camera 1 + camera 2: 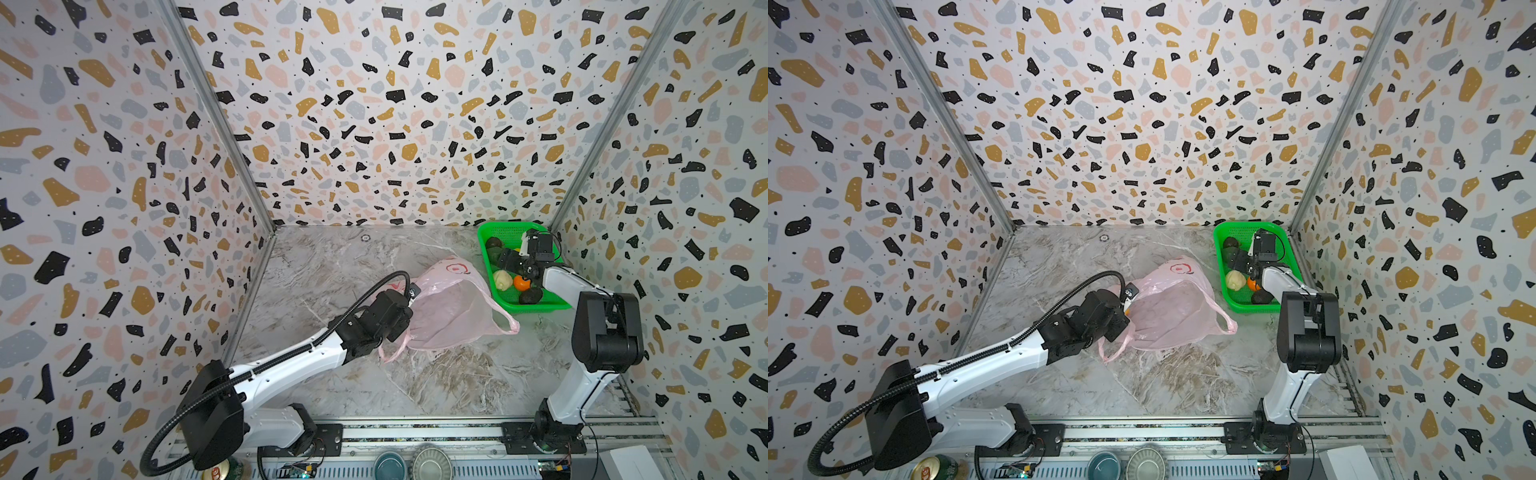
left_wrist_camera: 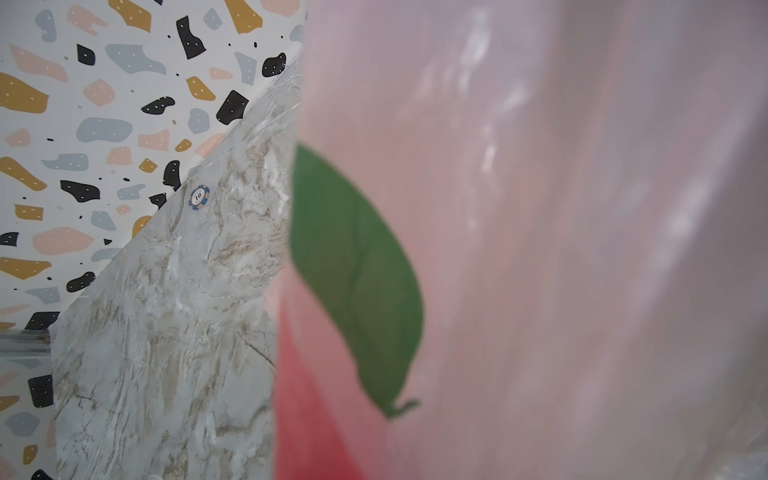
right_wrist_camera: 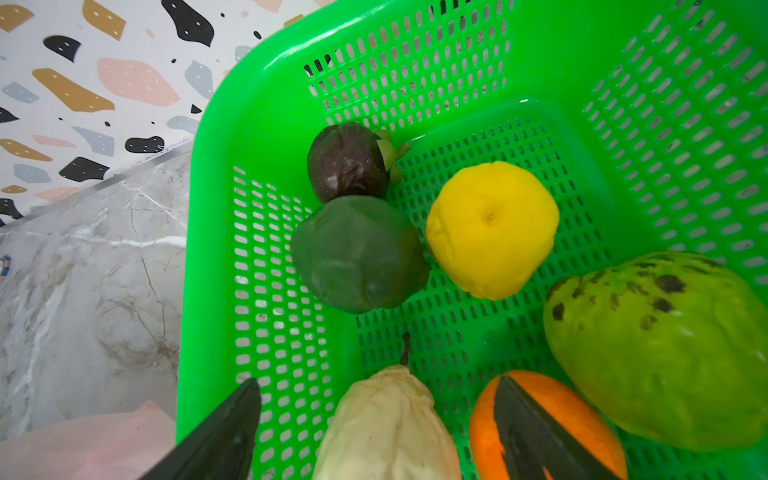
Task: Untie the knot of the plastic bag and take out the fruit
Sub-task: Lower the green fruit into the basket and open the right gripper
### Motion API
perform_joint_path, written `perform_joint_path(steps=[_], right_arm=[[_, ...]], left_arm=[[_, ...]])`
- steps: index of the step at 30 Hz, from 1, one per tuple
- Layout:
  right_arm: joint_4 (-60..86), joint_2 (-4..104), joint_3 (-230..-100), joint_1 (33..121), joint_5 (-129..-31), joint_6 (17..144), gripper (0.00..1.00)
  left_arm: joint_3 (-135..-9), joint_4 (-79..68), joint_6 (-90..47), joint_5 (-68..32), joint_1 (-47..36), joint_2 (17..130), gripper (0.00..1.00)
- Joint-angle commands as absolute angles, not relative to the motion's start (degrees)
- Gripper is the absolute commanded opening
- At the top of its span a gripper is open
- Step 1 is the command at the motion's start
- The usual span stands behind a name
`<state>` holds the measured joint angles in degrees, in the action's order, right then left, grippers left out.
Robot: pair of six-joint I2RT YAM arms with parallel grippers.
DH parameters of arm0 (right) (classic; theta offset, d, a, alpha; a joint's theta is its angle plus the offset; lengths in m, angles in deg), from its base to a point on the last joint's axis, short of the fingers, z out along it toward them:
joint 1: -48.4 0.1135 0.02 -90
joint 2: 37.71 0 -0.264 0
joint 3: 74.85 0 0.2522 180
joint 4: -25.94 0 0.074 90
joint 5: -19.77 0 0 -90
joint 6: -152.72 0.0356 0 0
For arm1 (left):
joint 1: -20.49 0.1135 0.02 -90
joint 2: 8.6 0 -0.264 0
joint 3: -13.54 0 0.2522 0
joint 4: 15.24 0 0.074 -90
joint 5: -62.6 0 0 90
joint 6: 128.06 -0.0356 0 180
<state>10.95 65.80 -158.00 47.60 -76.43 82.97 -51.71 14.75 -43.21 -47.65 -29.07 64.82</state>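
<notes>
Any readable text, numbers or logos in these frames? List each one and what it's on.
"10": on the poker chip lying on the marble tabletop, seen in the left wrist view.
Red print on the plastic bag: too blurred to read.
Drink can at the front edge: markings too small to read.
</notes>
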Motion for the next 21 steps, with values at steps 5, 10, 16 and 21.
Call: perform_joint_path(steps=[5, 10, 16, 21], right_arm=[[7.3, 58.9, -159.8, 47.4, -79.5, 82.9, 0.89], [2.1, 52.3, -158.4, 47.7, -86.0, 82.9, 0.89], [-4.8, 41.4, -156.1, 50.1, -94.8, 82.5, 0.9], [-10.6, 33.2, -155.6, 55.8, -96.8, 82.9, 0.9]], left_arm=[[-53.0, 13.8, -43.4, -47.9, -28.8, 64.5, 0.0], [-53.1, 14.1, -43.4, -47.9, -28.8, 64.6, 0.0], [-53.6, 14.4, -43.6, -47.8, -28.8, 64.6, 0.0], [-53.8, 14.5, -43.7, -47.4, -28.8, 64.8, 0.0]])
